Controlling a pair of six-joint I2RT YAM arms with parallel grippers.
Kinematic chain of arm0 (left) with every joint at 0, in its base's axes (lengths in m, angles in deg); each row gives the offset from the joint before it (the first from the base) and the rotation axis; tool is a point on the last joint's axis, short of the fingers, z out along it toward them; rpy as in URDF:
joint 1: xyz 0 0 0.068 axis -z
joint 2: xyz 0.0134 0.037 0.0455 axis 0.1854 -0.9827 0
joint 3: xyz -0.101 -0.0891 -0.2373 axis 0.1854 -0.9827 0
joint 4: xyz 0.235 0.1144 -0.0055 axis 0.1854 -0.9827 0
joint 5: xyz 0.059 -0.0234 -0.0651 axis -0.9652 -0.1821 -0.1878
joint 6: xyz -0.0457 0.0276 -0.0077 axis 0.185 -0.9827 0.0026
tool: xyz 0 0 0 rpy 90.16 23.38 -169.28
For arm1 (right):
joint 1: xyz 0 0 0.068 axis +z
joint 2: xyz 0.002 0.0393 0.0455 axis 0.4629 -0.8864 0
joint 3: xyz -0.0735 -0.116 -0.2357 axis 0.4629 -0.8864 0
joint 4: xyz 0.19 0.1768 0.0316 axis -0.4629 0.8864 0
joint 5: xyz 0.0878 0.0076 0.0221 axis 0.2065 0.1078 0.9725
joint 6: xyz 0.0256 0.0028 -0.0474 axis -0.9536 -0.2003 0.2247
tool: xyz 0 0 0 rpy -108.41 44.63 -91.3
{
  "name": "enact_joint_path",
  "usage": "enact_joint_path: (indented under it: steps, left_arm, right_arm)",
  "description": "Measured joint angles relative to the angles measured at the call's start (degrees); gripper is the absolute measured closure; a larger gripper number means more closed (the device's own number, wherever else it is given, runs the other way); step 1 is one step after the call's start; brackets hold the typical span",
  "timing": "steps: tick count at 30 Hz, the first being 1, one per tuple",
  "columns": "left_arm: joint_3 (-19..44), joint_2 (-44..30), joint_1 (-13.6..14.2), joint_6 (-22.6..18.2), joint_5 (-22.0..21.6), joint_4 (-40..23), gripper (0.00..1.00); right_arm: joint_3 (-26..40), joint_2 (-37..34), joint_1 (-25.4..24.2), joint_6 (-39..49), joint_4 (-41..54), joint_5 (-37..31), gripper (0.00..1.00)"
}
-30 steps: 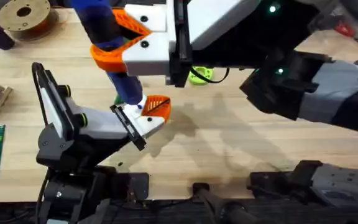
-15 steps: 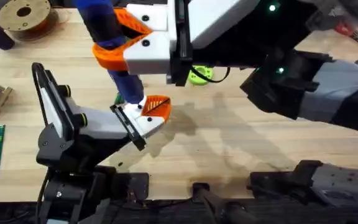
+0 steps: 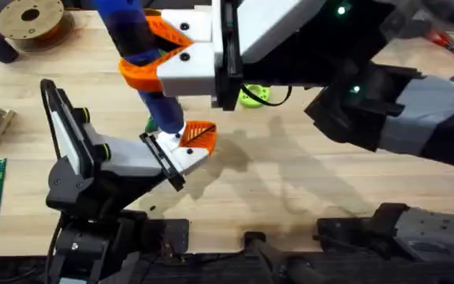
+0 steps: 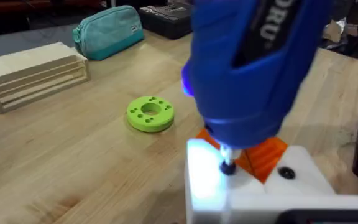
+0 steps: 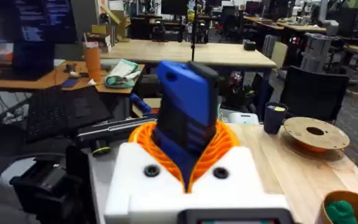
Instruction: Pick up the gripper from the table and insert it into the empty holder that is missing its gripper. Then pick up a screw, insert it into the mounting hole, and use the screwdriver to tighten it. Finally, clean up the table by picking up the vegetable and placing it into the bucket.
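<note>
The right gripper (image 3: 144,51), white finger blocks with orange ribbed pads, is clenched around the blue cylindrical electric screwdriver (image 3: 144,71) and holds it near upright; its long axis runs steeply from the raised butt at about 11 o'clock in the overhead view down to the thin metal bit (image 4: 227,167) toward 5 o'clock. The bit rests on the sloped top of the white angular plastic holder (image 3: 181,151), which carries the small orange ribbed plastic wedge (image 3: 202,134) at its 2 o'clock end and sits at the tip of the left arm; whether the left gripper's own fingers are apart or together cannot be told. The screwdriver's lamp lights the white face around the bit. Risks, by judgement: a slight tilt or sideways drift could let the bit cam out of the screw head and score the plastic; excess downward load could push the holder aside; over-tightening could strip the hole. The green vegetable (image 5: 347,208) lies in the yellow-rimmed bucket (image 5: 332,200).
</note>
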Motion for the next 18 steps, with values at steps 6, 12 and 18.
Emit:
enact_joint_path:
  steps: [6, 12, 18]
  left_arm:
    - [0.0, 0.0, 0.0, 0.0, 0.0, 0.0, 0.997]
    - [0.0, 0.0, 0.0, 0.0, 0.0, 0.0, 0.997]
    - [0.0, 0.0, 0.0, 0.1, 0.0, 0.0, 0.997]
  right_arm:
    - [0.0, 0.0, 0.0, 0.0, 0.0, 0.0, 0.968]
    - [0.0, 0.0, 0.0, 0.0, 0.4, 0.0, 0.968]
    - [0.0, 0.0, 0.0, 0.0, 1.5, -0.8, 0.968]
